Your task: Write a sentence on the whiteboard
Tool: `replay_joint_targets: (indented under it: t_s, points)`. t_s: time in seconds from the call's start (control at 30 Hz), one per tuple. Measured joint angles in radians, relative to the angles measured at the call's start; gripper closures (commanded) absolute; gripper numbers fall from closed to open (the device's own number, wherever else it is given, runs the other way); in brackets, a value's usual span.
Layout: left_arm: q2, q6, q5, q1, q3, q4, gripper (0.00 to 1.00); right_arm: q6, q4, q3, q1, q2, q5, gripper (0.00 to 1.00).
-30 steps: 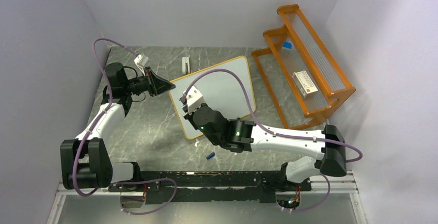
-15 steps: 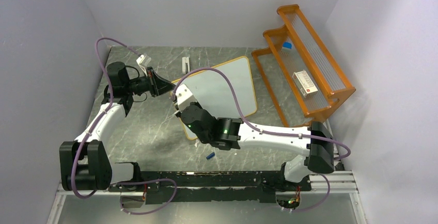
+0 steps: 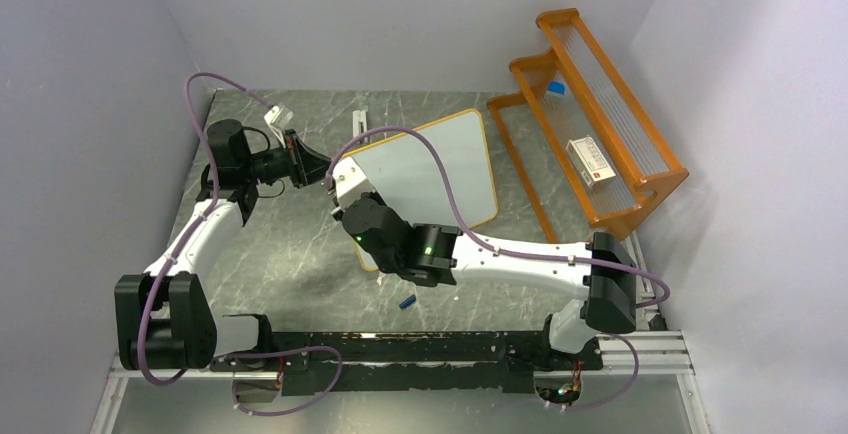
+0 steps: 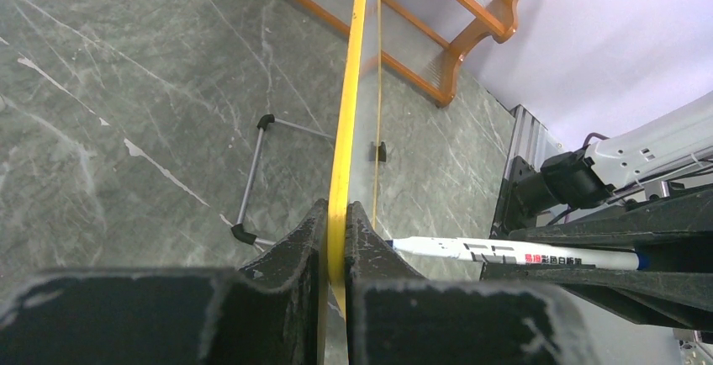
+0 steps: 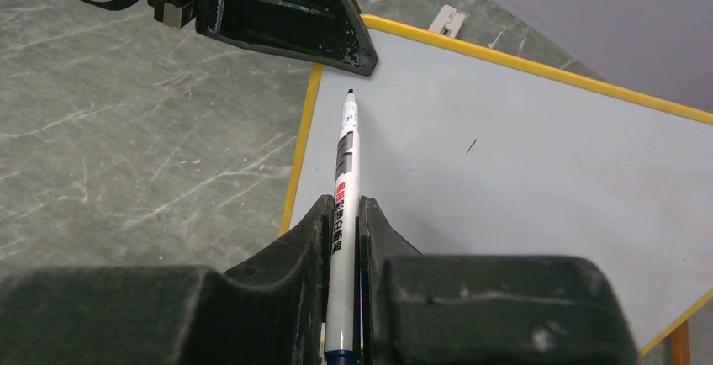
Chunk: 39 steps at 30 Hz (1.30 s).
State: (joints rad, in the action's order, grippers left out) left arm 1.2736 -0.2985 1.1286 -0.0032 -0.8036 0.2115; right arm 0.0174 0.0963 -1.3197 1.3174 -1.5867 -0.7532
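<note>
the whiteboard [image 3: 465, 154] is held up askew over the middle of the grey marbled bench [image 3: 270, 244], just left of the orange rack [image 3: 590, 114]. the left fingers [image 4: 294, 256] are clamping its yellow frame at the left corner, one finger on each face of the board. the right fingers [image 5: 307, 247] are pinching a white marker [image 5: 346, 180] by its barrel. its uncapped tip is pointing out over the white surface near that same corner, just beside the left fingers. whether the tip is touching the board is not clear. a small dark mark [image 5: 472, 146] is showing on the surface. a small blue piece [image 3: 406, 302] is lying on the bench near the right arm.
</note>
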Motion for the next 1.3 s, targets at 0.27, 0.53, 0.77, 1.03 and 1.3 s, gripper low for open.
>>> replay_joint_targets:
  t_s: [0.27, 0.53, 0.77, 1.03, 1.3]
  points:
    - [0.0, 0.0, 0.0, -0.001, 0.0, 0.0, 0.95, 0.0, 0.001, -0.014, -0.01, -0.013, 0.001, 1.0]
    - [-0.002, 0.0, 0.0, -0.001, 0.0, 0.0, 0.95, 0.001, 0.003, -0.023, -0.019, -0.018, 0.005, 1.0]
    - [-0.002, 0.0, -0.002, -0.001, 0.0, 0.0, 0.95, 0.002, 0.007, -0.032, -0.027, -0.04, 0.016, 1.0]
    - [-0.002, 0.0, -0.008, -0.001, 0.0, -0.001, 0.95, 0.004, 0.016, -0.044, -0.029, -0.049, 0.023, 1.0]
    - [-0.002, 0.0, -0.01, -0.001, 0.0, -0.001, 0.95, 0.017, 0.033, -0.048, -0.033, -0.05, 0.027, 1.0]
